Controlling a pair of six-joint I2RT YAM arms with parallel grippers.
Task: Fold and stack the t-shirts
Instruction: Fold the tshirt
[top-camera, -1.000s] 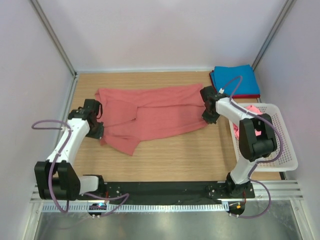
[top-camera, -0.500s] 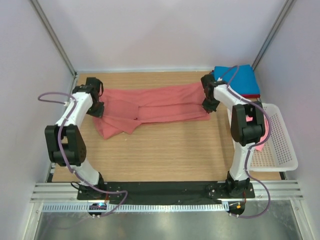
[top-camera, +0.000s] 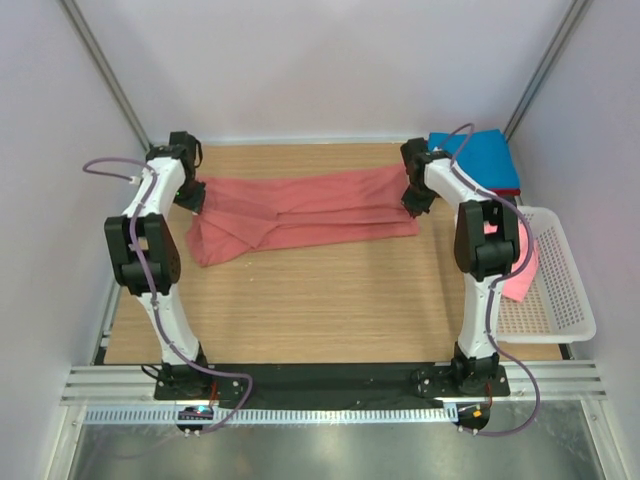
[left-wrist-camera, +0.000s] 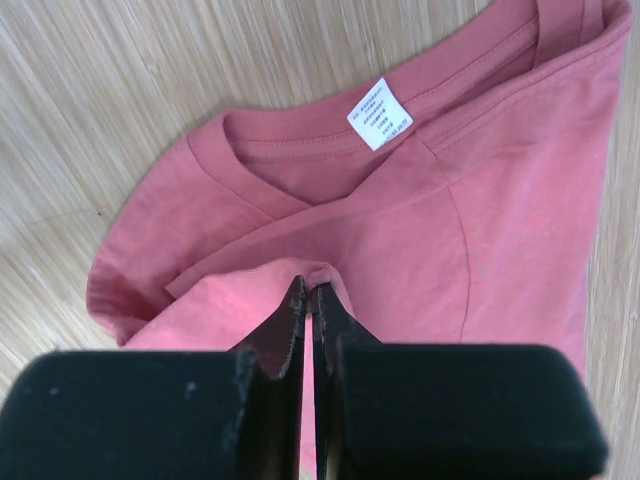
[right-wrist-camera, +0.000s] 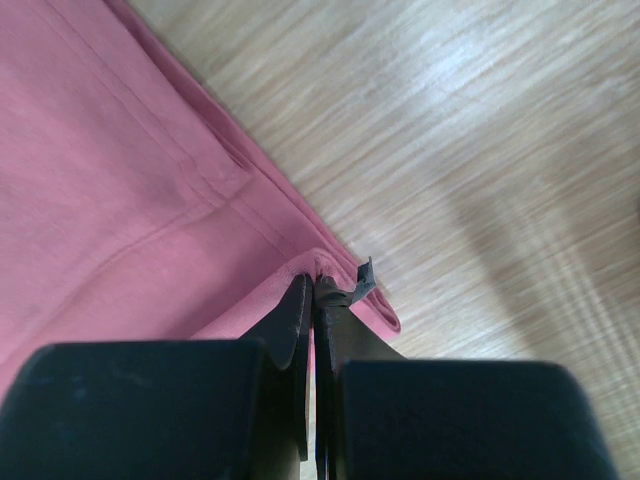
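L hand (top-camera: 193, 190) & R hand (top-camera: 413, 200) are pinching salmon t-shirt (top-camera: 300, 212) tight, having dragged its edge toward frame top; lengthwise fold is nearly closing on counter (top-camera: 320, 300).

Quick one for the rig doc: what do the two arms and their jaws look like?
They match. The left arm and right arm have white tubular links, chunky black joint housings and black bases. A thin purple cable loops loosely along each arm. The jaws are flat matte-black blades on a wide black block. No logos or markings are visible.
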